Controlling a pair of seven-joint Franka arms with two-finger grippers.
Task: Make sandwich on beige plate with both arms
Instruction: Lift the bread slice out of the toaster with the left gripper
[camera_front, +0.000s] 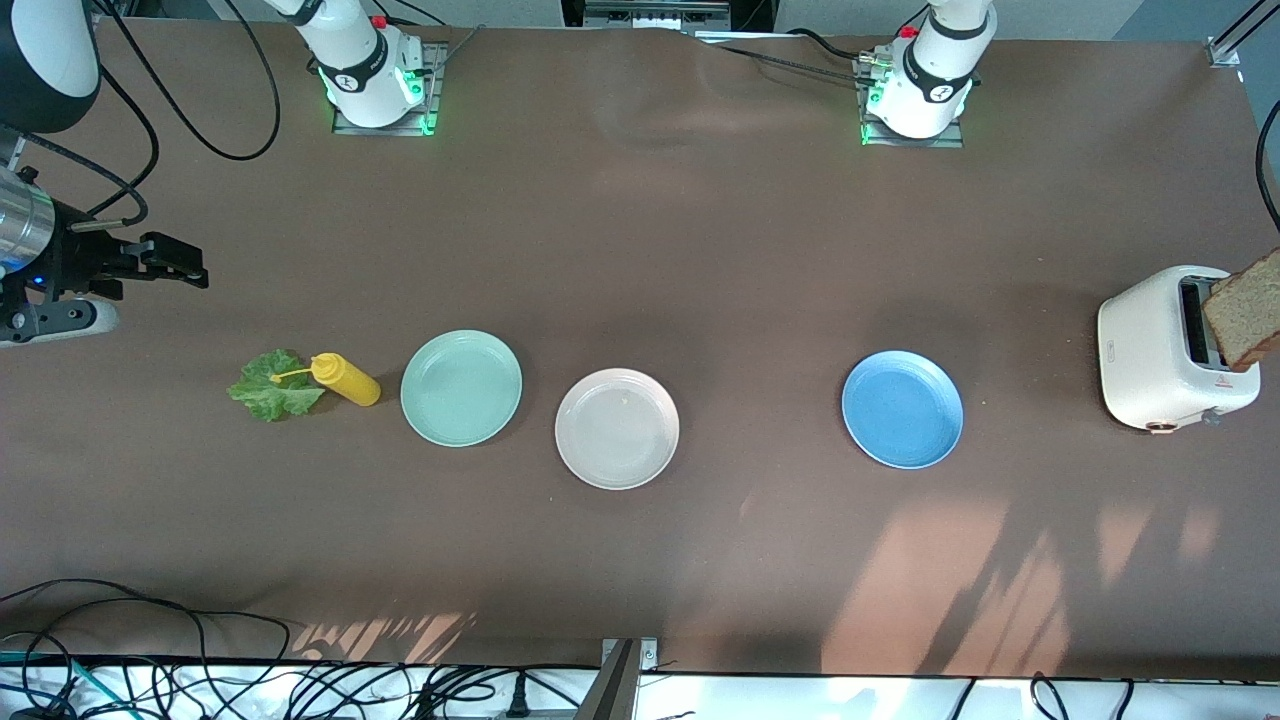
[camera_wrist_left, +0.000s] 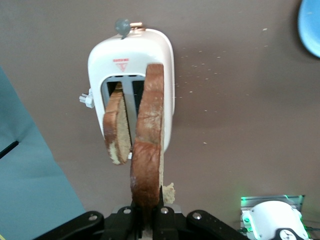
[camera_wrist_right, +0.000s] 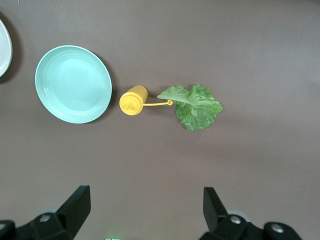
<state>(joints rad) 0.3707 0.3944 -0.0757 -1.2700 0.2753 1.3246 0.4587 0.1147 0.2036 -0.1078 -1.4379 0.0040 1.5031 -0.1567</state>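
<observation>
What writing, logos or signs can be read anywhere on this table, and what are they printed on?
Toaster: a small red warning triangle with a line of red print above it, too small to read.
Toaster side: a tiny dark mark, unreadable.
Arm bases: a round black emblem on each, no letters legible.
Plates, yellow bottle, bread slices: no text.

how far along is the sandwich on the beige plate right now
Early. The round beige plate is bare. In hand: the left gripper is shut on a brown bread slice over the white toaster; a second slice sits in its slot. The right gripper waits open above the green lettuce leaf. All stacking remains.
</observation>
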